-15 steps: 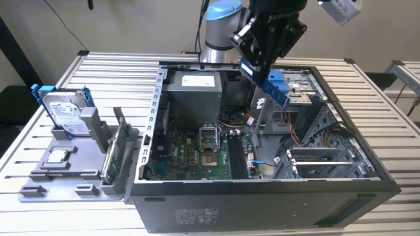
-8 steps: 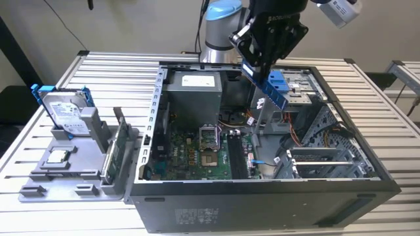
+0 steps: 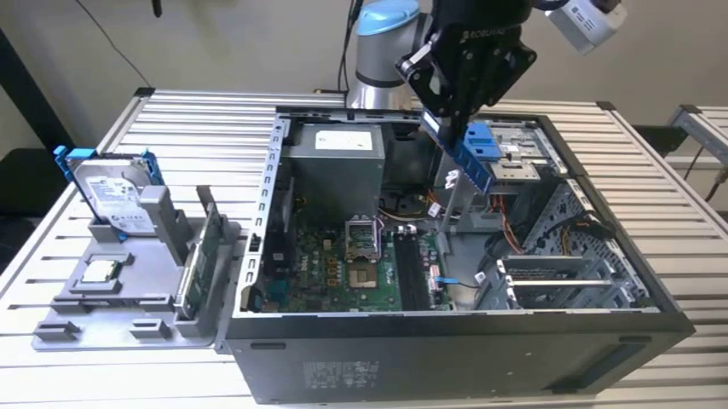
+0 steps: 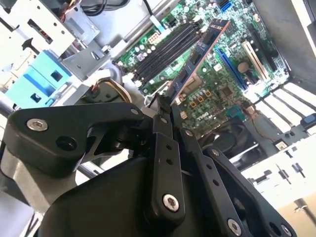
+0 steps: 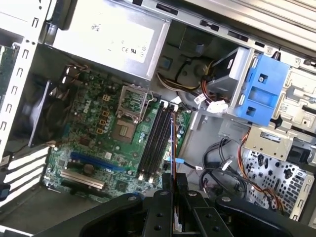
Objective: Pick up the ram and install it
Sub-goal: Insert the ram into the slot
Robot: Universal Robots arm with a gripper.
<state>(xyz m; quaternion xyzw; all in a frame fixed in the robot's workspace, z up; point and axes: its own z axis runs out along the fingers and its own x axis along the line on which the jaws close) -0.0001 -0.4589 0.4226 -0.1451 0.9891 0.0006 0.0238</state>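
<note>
The arm (image 3: 384,38) stood just beyond the far wall of the computer case (image 3: 455,358), its blue-capped joint showing above that wall, and it reached forward over the case's open top with the wrist turned downward. The black gripper (image 3: 446,111) hung above the case's interior (towards the far wall rather than the near one). Its linkage fingers (image 4: 165,148) were pressed together near the middle of the ram (image 3: 468,158), which slanted down past them into the case.

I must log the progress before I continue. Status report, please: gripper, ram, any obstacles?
Gripper shut on ram. Ram held above open case, not yet seated. Nothing seen between it and memory slots.
</note>
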